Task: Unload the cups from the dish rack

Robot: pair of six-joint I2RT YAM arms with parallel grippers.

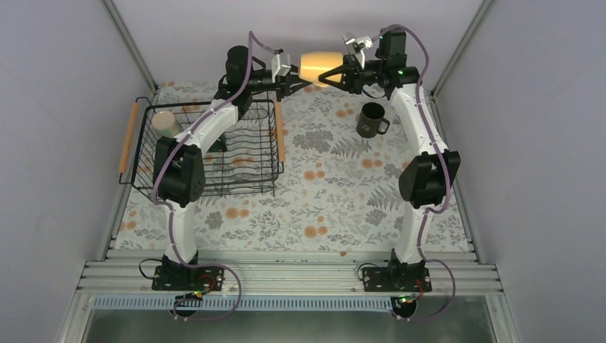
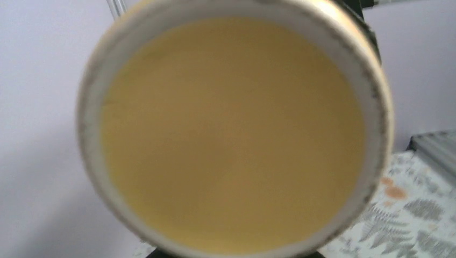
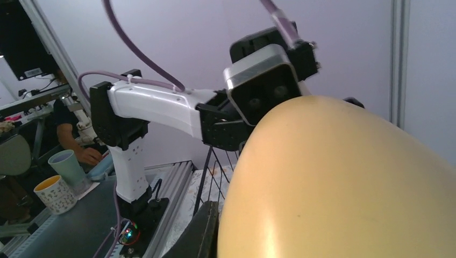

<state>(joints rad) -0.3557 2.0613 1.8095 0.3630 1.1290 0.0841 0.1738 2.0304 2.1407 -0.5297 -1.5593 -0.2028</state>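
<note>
left gripper is opening and right gripper clamps the yellow cup mid-air beyond the dish rack (handover): open left fully before right pulls away.

Occlusion by the yellow cup.
Blurred, it fills the left wrist view; the right wrist view's edges crop it.

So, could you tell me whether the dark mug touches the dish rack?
Apart: the top view shows patterned table between dark mug and dish rack.
</note>
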